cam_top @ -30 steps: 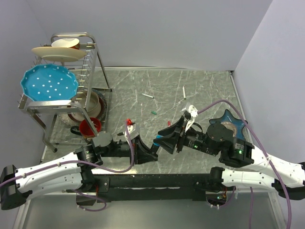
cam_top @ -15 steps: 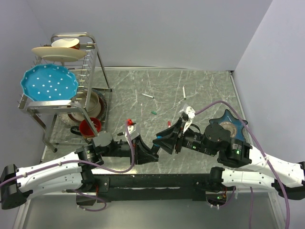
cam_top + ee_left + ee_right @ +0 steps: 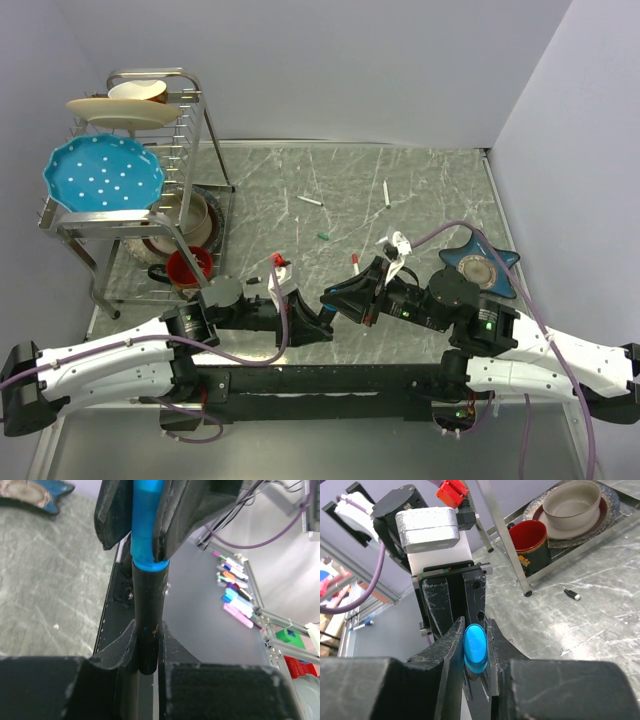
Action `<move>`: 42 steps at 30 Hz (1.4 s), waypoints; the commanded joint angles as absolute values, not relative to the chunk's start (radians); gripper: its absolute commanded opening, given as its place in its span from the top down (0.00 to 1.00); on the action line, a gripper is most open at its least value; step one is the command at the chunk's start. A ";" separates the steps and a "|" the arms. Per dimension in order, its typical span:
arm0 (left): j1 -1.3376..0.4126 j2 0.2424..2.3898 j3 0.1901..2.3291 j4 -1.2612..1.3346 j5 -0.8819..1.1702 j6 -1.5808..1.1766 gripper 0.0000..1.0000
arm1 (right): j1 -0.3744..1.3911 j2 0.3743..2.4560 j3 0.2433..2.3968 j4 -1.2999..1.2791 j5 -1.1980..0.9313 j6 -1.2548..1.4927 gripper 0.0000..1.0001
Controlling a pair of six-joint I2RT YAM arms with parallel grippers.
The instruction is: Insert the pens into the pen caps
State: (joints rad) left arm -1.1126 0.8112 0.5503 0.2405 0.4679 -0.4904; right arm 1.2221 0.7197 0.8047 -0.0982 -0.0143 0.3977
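The thick black pen (image 3: 148, 615) stands between my left gripper's (image 3: 148, 652) jaws, which are shut on its lower end. Its upper end sits inside the blue cap (image 3: 147, 525), and my right gripper (image 3: 476, 647) is shut on that cap (image 3: 475, 649). In the top view the two grippers meet nose to nose, left (image 3: 310, 322) and right (image 3: 338, 298), above the table's near middle. Two thin white pens (image 3: 311, 200) (image 3: 387, 192) lie far back. A green cap (image 3: 323, 236) lies mid-table. A red-ended pen (image 3: 355, 263) lies beside the right gripper. A small black cap (image 3: 572, 594) lies near the rack.
A metal dish rack (image 3: 190, 150) stands at the left with a blue plate (image 3: 103, 176), bowls and a red mug (image 3: 532, 542). A blue star-shaped dish (image 3: 478, 262) lies at the right, beside the right arm. Walls close the back and right.
The right gripper has closed on the cap and come down a little, while the left has stayed still. The right arm pulled back, uncovering the red-ended pen and more of the star dish.
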 commanded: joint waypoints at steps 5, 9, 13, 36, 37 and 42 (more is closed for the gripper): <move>-1.063 0.885 0.693 0.350 0.379 -0.495 0.99 | 1.239 0.730 0.683 -0.103 -0.170 0.455 1.00; -1.025 0.913 0.707 0.380 0.417 -0.512 0.99 | 1.239 0.735 0.641 -0.095 -0.231 0.477 1.00; -0.971 0.911 0.707 0.419 0.449 -0.535 0.99 | 1.239 0.712 0.585 -0.146 -0.268 0.465 1.00; -0.861 0.989 0.822 0.371 0.505 -0.529 0.99 | 1.239 0.696 0.485 -0.236 -0.601 0.498 1.00; -0.856 0.991 0.824 0.376 0.503 -0.529 0.99 | 1.239 0.695 0.476 -0.220 -0.617 0.517 1.00; -0.806 1.012 0.827 0.400 0.517 -0.543 0.99 | 1.246 0.713 0.417 -0.037 -0.661 0.641 1.00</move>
